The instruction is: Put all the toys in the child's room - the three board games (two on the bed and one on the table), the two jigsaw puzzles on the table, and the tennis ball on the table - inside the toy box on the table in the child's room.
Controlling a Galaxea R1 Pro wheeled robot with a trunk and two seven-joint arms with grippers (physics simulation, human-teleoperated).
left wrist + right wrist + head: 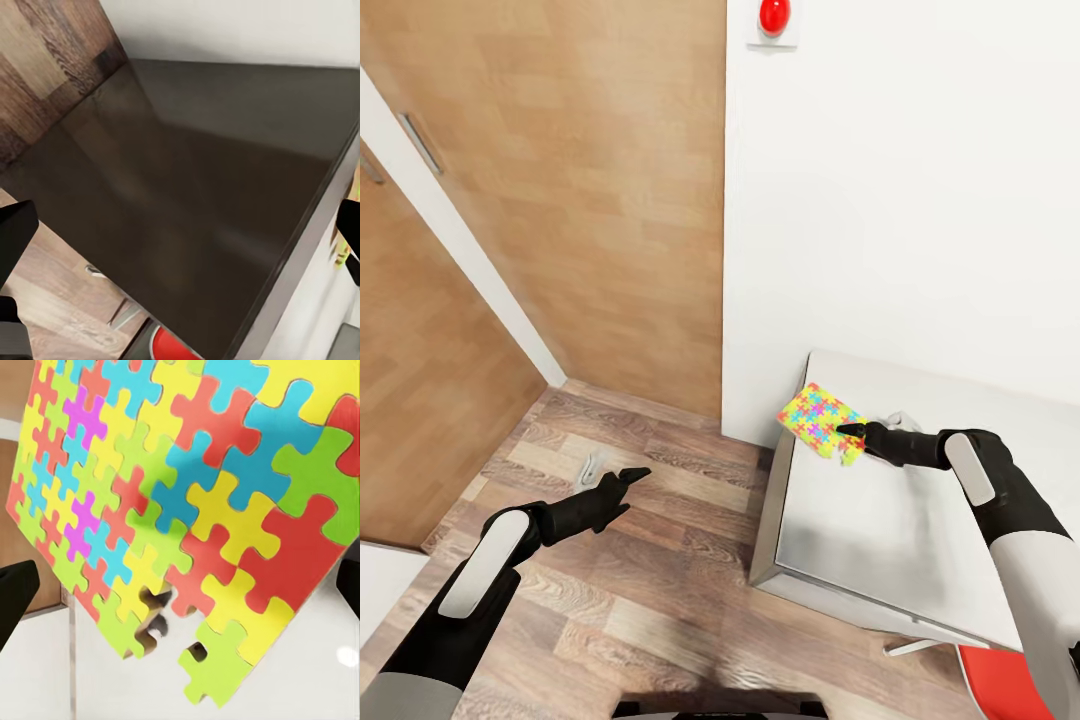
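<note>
A jigsaw puzzle of bright multicoloured pieces lies at the far left corner of the white table, slightly overhanging its edge. My right gripper reaches over the table with its tips at the puzzle's right side. In the right wrist view the puzzle is very close, and the dark fingers stand wide apart at either side, so the gripper is open. My left gripper hangs open and empty over the wooden floor, left of the table. The toy box, board games and tennis ball are out of view.
A wooden door and white wall stand ahead. A red round fitting sits high on the wall. A red chair is at the table's near right. The left wrist view looks at the table's dark side.
</note>
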